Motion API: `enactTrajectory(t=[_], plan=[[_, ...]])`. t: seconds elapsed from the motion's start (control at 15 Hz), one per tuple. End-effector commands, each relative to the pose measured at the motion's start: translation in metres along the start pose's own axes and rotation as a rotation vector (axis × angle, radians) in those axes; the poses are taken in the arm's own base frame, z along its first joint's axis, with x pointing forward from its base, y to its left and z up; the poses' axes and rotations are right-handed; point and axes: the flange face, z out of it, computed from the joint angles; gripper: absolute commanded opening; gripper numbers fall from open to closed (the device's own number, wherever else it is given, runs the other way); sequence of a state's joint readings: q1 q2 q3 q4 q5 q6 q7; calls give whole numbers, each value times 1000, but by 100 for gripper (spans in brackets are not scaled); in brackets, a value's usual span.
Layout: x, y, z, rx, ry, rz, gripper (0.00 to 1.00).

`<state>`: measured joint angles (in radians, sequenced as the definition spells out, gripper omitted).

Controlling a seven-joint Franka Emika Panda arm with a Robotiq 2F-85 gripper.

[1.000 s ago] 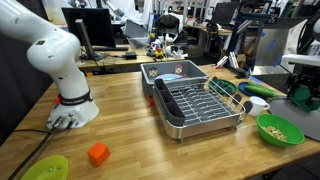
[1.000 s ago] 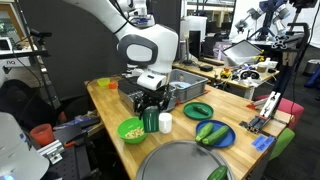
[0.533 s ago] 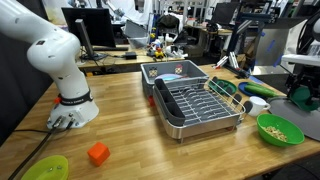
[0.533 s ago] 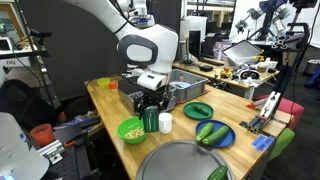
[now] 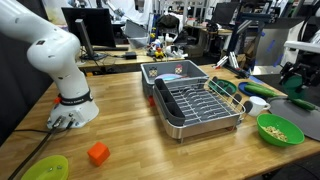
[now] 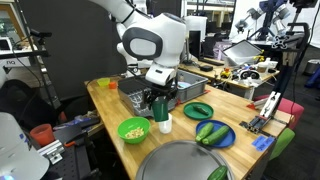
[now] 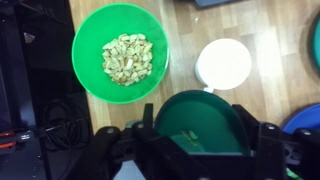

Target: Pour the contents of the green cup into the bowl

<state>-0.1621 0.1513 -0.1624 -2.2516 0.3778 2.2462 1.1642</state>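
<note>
My gripper (image 7: 205, 140) is shut on the dark green cup (image 7: 198, 122), fingers on its left and right sides. The cup is upright, and a few tan bits show inside it. In an exterior view the cup (image 6: 159, 106) hangs in the gripper (image 6: 159, 100) above the table. The lime-green bowl (image 7: 121, 52) with yellowish-tan bits sits on the wooden table, up and left of the cup in the wrist view. The bowl shows in both exterior views (image 6: 132, 129) (image 5: 279, 129). The gripper (image 5: 294, 78) is at the right edge in one of them.
A small white cup (image 7: 224, 64) (image 6: 164, 125) stands beside the bowl, close to the held cup. A metal dish rack (image 5: 200, 105), an orange block (image 5: 97, 153) and a flat lime-green dish (image 5: 45, 168) sit on the table. A green plate (image 6: 197, 110) and blue plate (image 6: 212, 133) lie nearby.
The gripper has lifted the green cup off the table and risen above it. The bowl and white cup have not moved.
</note>
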Motion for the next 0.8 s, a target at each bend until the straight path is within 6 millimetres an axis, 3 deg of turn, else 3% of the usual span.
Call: enactTrajectory(t=[0.0,0.33,0.73], plan=[[15,-22,-17,78,-95,-48,52],[21,-57,-31,169,-221,-133,52],[8,-105,-6,107,-335,-271,52]])
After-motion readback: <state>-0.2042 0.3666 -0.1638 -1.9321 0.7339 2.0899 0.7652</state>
